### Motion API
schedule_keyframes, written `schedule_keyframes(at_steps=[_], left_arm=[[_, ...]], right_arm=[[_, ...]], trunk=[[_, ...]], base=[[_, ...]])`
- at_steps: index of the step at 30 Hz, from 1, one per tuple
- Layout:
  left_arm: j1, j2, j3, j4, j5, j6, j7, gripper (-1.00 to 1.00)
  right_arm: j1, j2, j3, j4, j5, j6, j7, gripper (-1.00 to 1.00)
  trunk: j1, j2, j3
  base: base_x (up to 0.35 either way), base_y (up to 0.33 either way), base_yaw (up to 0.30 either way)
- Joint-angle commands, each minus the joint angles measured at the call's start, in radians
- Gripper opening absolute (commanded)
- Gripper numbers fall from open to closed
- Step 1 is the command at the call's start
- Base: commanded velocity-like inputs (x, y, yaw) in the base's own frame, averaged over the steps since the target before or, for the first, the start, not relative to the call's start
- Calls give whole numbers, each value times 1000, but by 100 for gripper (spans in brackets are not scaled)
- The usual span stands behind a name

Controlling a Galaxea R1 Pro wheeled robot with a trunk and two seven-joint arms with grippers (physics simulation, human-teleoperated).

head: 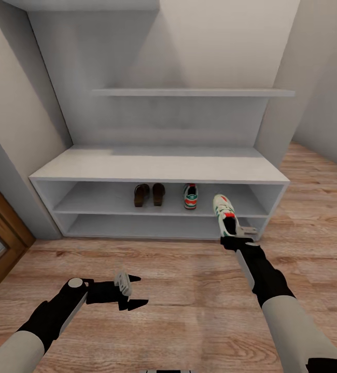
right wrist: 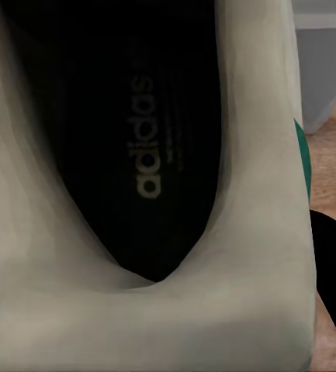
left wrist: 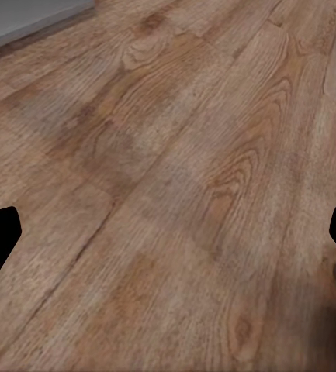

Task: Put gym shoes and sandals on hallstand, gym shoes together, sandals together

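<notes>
While clamped, right claw (head: 234,234) grips white sneaker (head: 224,211).

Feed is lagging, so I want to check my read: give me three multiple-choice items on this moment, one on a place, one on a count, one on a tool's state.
1. Where do the two sandals sit?
A. On the floor
B. On the rack's upper open shelf
C. On the bench top

2. How many gym shoes stand on the hallstand?
A. None
B. One
C. Two

3. What is the right tool doing?
A. Hanging open over the floor
B. Resting on the bench top
C. Shut on a gym shoe

Key:
1 B, the pair stands side by side on that shelf.
2 B, one gym shoe on the shelf stands beside the sandals.
3 C, the held gym shoe is gripped in front of the rack; the left tool hangs open above the floor.
</notes>
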Motion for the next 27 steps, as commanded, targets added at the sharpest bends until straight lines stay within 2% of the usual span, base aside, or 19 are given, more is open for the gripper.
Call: schedule_keyframes(at_steps=[1, 8, 12, 18, 27], left_arm=[[-1, 1, -3, 0, 6, 6, -1, 100], [-1, 1, -3, 0, 6, 6, -1, 100], [-1, 1, -3, 0, 6, 6, -1, 100], [-1, 1, -3, 0, 6, 6, -1, 100], [-1, 0, -3, 0, 6, 6, -1, 100]], right_arm=[[0, 0, 1, 0, -4, 0, -4, -100], [0, -1, 1, 15, -7, -8, -4, -100], [0, -1, 1, 61, -10, -14, -3, -100], [0, -1, -1, 89, -11, -17, -3, -100], [0, -1, 1, 93, -12, -16, -3, -100]], trunk=[[0, 0, -1], [0, 0, -1], [0, 0, -1], [0, 0, -1], [0, 0, -1]], base=[[0, 0, 0], [0, 0, 0], [21, 0, 0], [188, 30, 0], [69, 15, 0]])
